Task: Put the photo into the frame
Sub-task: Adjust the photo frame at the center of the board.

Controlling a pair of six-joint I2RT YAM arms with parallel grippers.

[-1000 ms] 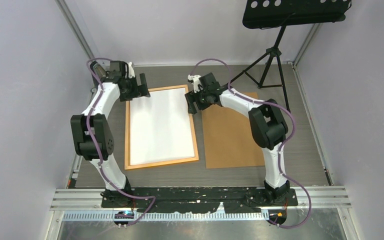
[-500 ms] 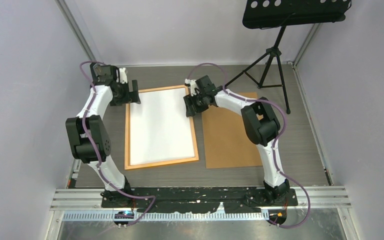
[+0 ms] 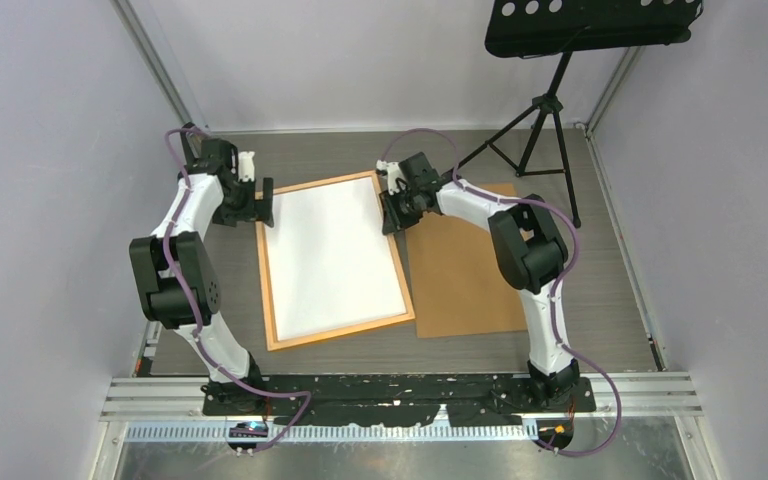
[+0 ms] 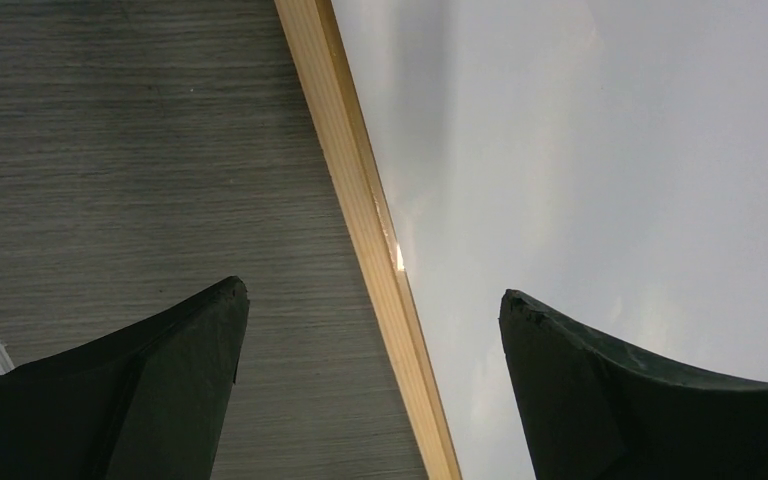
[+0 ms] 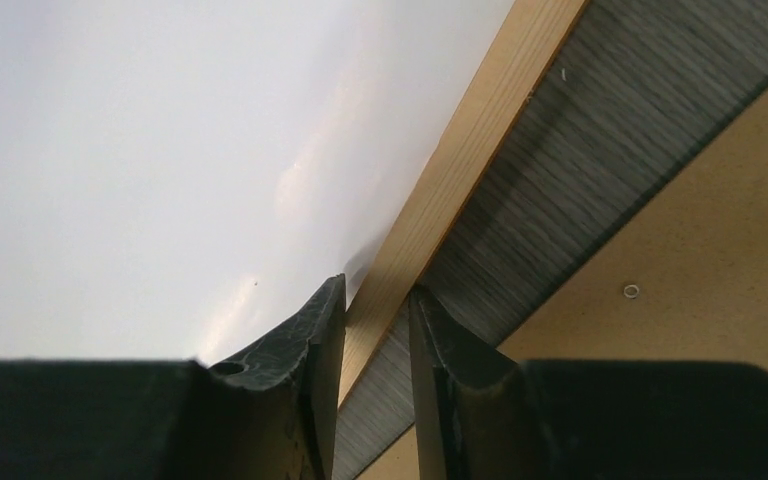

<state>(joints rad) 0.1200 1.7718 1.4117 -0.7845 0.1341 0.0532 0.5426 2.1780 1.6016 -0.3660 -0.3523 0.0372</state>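
The orange wooden frame (image 3: 341,333) lies flat on the table, turned a little askew. The photo (image 3: 332,255) rests inside it, plain white back up. My right gripper (image 3: 392,210) is at the frame's far right corner. In the right wrist view the right gripper (image 5: 375,300) is shut on the frame's right rail (image 5: 480,130), one finger over the photo (image 5: 160,150) and the other outside. My left gripper (image 3: 263,203) is open near the far left corner. In the left wrist view the left gripper (image 4: 372,295) straddles the left rail (image 4: 355,180) without touching it, beside the photo (image 4: 610,150).
A plain brown backing board (image 3: 465,270) lies right of the frame, its left edge against the frame's near right corner; it also shows in the right wrist view (image 5: 720,230). A black music stand (image 3: 545,110) stands at the back right. Grey walls close in on both sides.
My right gripper has closed onto the frame's right rail. The frame has swung, its near end shifting right up against the board's edge. My left arm drew slightly left and stayed open.
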